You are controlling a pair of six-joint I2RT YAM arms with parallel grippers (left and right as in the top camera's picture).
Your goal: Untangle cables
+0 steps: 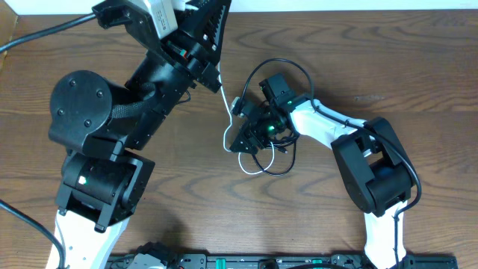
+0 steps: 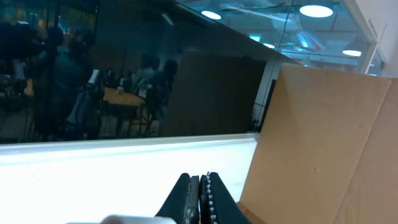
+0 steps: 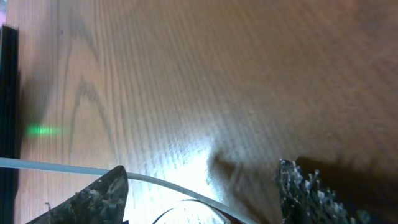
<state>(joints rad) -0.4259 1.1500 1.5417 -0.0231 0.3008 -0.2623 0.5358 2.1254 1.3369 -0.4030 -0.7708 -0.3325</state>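
A white cable point(image 1: 226, 112) runs up from the wooden table point(image 1: 418, 67) to my left gripper point(image 1: 218, 81), which is lifted near the back and shut on it. In the left wrist view the jaws point(image 2: 202, 186) are pressed together and point out at the room. The black cables point(image 1: 293, 72) lie looped and tangled with the white one at the table's middle. My right gripper point(image 1: 243, 139) is low over the tangle and open. In the right wrist view the white cable point(image 3: 161, 182) passes between its spread fingers point(image 3: 202, 169), with a thin black cable point(image 3: 180, 210) below it.
A brown cardboard box point(image 2: 329, 137) stands to the right of the left gripper, in front of a dark window. A black rail point(image 1: 261, 261) runs along the table's front edge. The right arm's white link point(image 1: 321, 123) reaches in from the right.
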